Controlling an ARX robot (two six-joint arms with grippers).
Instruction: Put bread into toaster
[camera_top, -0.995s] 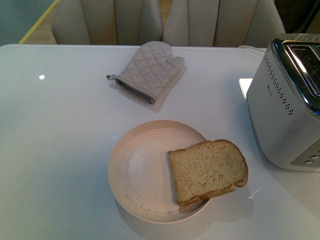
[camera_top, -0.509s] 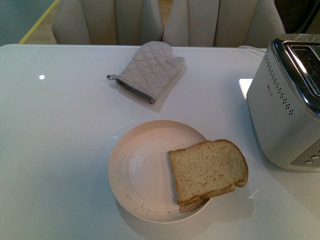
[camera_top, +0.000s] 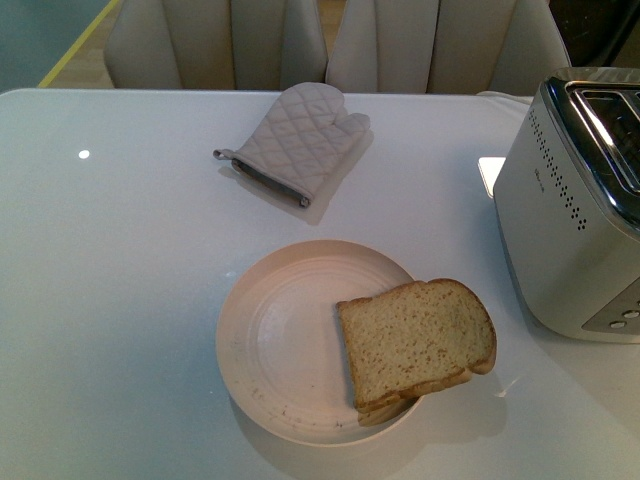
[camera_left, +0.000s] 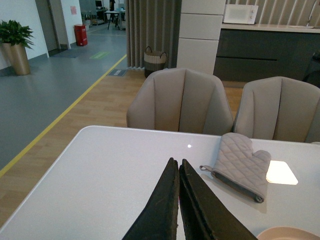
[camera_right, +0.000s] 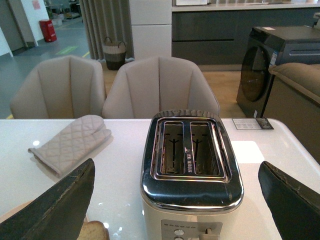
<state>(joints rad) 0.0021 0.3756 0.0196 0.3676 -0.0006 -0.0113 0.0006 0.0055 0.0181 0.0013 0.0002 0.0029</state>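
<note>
Right wrist view: the right gripper (camera_right: 176, 166), its fingers wide apart and empty, faces the boxy off-white toaster with chrome slotted top (camera_right: 191, 192) straight ahead. The thick tan slice of bread (camera_top: 415, 340) lies below this gripper, short of the toaster, overhanging the round pale pink plate (camera_top: 270, 340). The left gripper (camera_left: 176, 162) is closed on nothing. The slice is probably light, soft and crumbly; pinch it gently at the overhanging crust.
</note>
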